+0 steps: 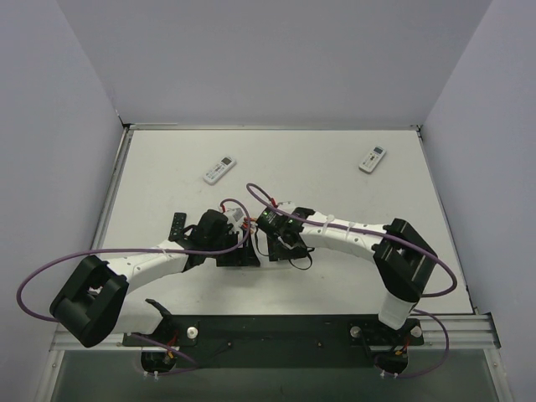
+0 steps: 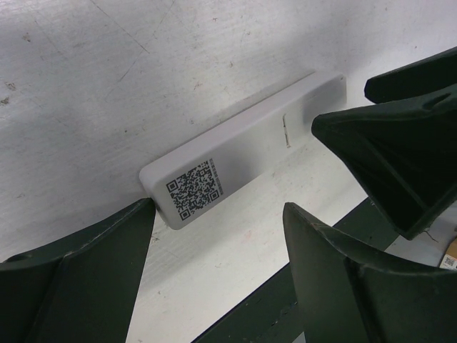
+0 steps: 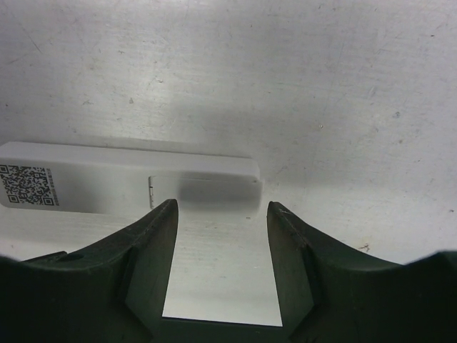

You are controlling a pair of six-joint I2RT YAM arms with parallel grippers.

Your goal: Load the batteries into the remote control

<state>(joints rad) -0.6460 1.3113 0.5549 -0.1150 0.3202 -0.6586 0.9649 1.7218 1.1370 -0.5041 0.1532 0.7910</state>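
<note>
Near remote (image 2: 243, 153): plain white back. QR label (image 2: 194, 189): black code on white. Left gripper (image 2: 218, 214), right gripper (image 3: 221, 207): dark green-black fingers. Far-left remote (image 1: 219, 170), far-right remote (image 1: 372, 159): white, grey button rows. Table (image 1: 335, 151): off-white, grey scuffs and specks. Left arm (image 1: 142, 266), right arm (image 1: 352, 236): white shells, black joints. Cables (image 1: 84, 254): purple. Walls (image 1: 276, 59): pale lavender-grey.

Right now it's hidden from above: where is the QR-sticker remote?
In both wrist views, the remote lies on the table just beyond the right gripper, its sticker end by the left gripper.
</note>
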